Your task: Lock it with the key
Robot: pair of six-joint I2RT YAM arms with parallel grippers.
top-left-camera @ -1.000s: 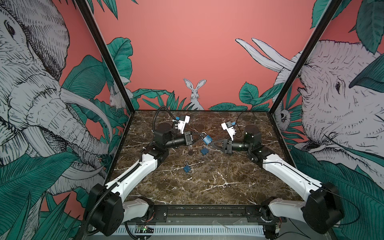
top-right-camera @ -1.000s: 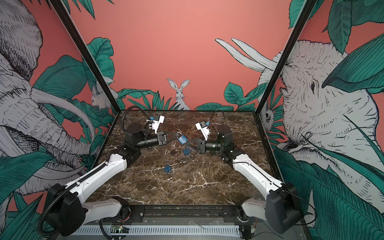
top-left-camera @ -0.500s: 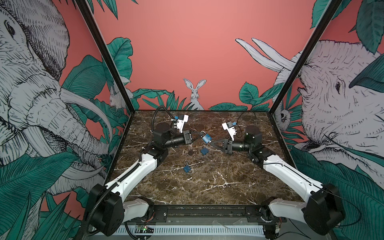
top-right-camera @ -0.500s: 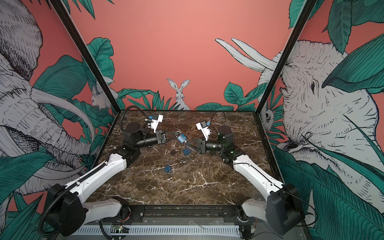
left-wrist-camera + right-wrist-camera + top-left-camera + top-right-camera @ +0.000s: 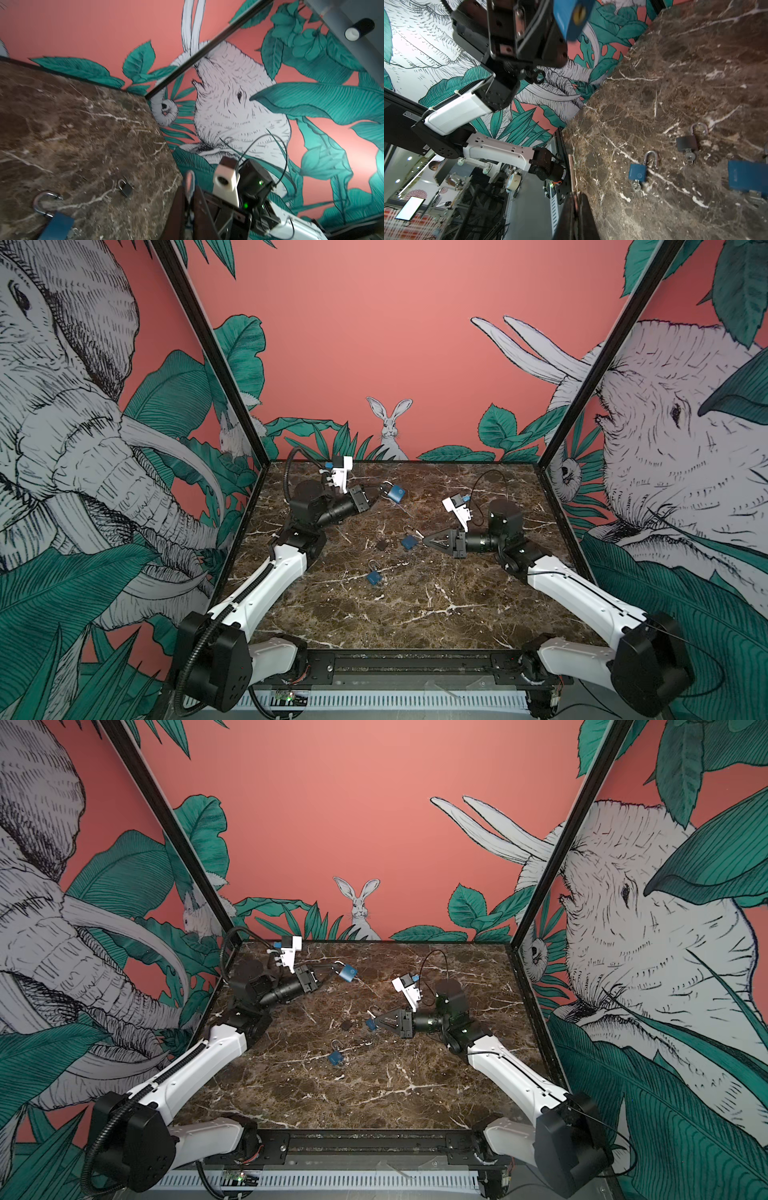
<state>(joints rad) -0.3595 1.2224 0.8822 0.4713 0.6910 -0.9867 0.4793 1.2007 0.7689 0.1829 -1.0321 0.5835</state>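
Observation:
My left gripper (image 5: 379, 492) (image 5: 331, 969) is shut on the steel shackle (image 5: 190, 181) of a blue padlock (image 5: 395, 493) (image 5: 348, 972) and holds it above the back of the marble table. The right wrist view shows that padlock's (image 5: 571, 18) brass keyhole end. My right gripper (image 5: 424, 538) (image 5: 376, 1022) is lower, near the table's middle, shut on a thin key (image 5: 572, 172) that sticks out past its tips. A clear gap separates the key from the held padlock.
On the marble (image 5: 436, 605) lie a blue padlock (image 5: 409, 542) well below my right gripper's tips, a small dark padlock (image 5: 381, 545) and another blue padlock (image 5: 374, 577), all with shackles open. Black frame posts and walls bound the table.
My left gripper has carried the blue padlock up and toward the back left, away from the right gripper. The right gripper has sunk slightly and otherwise kept its place.

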